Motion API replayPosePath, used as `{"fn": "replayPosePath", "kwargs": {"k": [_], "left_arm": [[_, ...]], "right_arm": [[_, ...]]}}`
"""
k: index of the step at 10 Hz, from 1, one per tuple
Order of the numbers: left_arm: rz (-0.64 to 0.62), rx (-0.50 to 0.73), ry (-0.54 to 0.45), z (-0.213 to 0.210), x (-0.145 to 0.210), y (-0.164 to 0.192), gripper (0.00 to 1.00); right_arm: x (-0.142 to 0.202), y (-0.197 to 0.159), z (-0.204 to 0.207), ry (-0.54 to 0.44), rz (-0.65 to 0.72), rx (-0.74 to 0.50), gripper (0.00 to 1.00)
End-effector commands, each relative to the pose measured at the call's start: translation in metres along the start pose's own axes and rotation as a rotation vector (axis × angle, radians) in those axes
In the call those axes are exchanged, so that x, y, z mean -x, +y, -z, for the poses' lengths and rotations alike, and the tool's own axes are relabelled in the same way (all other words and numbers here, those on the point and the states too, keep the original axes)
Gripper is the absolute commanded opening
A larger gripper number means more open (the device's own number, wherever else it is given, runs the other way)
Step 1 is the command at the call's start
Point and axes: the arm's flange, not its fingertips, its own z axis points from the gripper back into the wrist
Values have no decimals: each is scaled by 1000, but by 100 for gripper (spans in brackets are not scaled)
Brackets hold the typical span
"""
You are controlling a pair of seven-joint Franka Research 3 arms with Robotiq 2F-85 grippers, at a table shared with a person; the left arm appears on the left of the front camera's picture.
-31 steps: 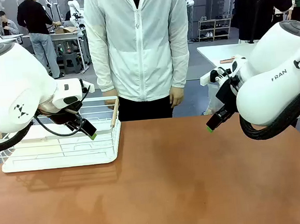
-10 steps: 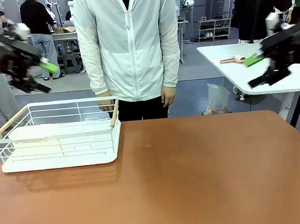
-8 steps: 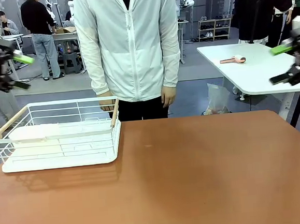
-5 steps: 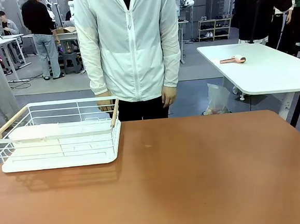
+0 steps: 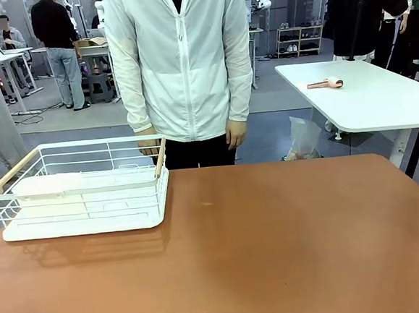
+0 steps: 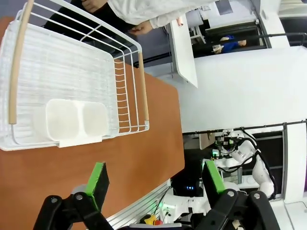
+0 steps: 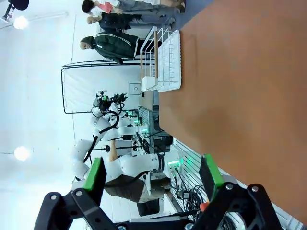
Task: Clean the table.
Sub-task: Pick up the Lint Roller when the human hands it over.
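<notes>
The reddish-brown table (image 5: 274, 245) spreads bare across the front view, with a white wire basket (image 5: 81, 188) on its far left. In the left wrist view my left gripper (image 6: 156, 179) stands open, high over the table (image 6: 139, 163), nothing between its green pads; the basket (image 6: 67, 86) lies below, holding a white two-cup tray (image 6: 76, 122). In the right wrist view my right gripper (image 7: 153, 178) is open and holds nothing, well above the table (image 7: 240, 86); the basket (image 7: 165, 60) sits far off.
A person in a white jacket (image 5: 180, 64) stands at the table's far edge, hands down beside the basket. A smaller white table (image 5: 364, 97) with a small tool (image 5: 325, 83) on it stands at the back right. Other people stand farther back.
Both arms have lifted up and swung outward, leaving the front view. The basket and the person stay where they were.
</notes>
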Motion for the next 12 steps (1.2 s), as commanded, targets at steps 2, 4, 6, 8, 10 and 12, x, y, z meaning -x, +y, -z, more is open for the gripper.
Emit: {"fn": "replayPosePath", "kwargs": {"k": [2,4,6,8,10,12], "left_arm": [[0,0,0,0,0,0,100],[0,0,0,0,0,0,100],[0,0,0,0,0,0,100],[0,0,0,0,0,0,100],[0,0,0,0,0,0,100],[0,0,0,0,0,0,100]], "right_arm": [[0,0,0,0,0,0,100],[0,0,0,0,0,0,100],[0,0,0,0,0,0,100],[0,0,0,0,0,0,100],[0,0,0,0,0,0,100],[0,0,0,0,0,0,100]]}}
